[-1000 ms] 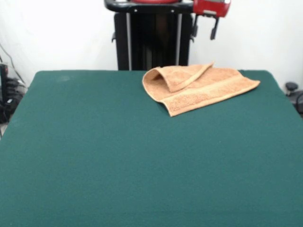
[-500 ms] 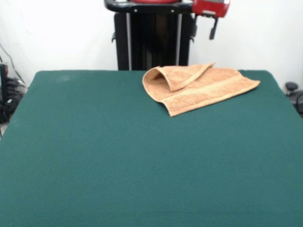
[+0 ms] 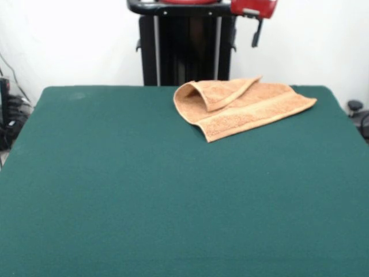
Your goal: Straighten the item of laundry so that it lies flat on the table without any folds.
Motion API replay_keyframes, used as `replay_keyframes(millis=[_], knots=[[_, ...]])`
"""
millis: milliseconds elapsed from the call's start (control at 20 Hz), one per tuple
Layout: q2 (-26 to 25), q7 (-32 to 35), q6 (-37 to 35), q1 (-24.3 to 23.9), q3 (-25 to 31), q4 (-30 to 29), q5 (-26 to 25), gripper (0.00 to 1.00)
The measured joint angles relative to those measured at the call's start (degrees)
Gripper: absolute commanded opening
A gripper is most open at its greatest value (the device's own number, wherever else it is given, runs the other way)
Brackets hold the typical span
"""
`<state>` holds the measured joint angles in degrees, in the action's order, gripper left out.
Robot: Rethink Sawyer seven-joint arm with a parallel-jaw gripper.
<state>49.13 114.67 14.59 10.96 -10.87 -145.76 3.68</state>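
The orange-tan towel (image 3: 242,107) lies at the far right of the green table (image 3: 144,190), close to the far edge. It is folded over itself: its left part curls up into a rounded loop and a flap lies diagonally across the top. A woven band runs along its near edge. My gripper (image 3: 243,36) hangs from its red head at the top of the front view, well above and behind the towel. Its dark fingers (image 3: 255,36) stand apart and hold nothing.
The black pedestal (image 3: 184,52) stands behind the table's far edge. Cables and dark gear sit off the table at the left (image 3: 8,115), and a dark object sits off it at the right (image 3: 357,112). A white wall is behind.
The gripper has shifted slightly to the left and upward at the top of the picture. The towel has not moved.
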Motion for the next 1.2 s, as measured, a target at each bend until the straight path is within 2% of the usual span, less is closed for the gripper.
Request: replay_keyframes(millis=[300,1200], knots=[[1.7,0.0,-4.0,-3.1,0.0,4.6,-0.1,1.00],[0.9,0.0,-10.0,-9.2,0.0,16.9,-0.8,1.00]])
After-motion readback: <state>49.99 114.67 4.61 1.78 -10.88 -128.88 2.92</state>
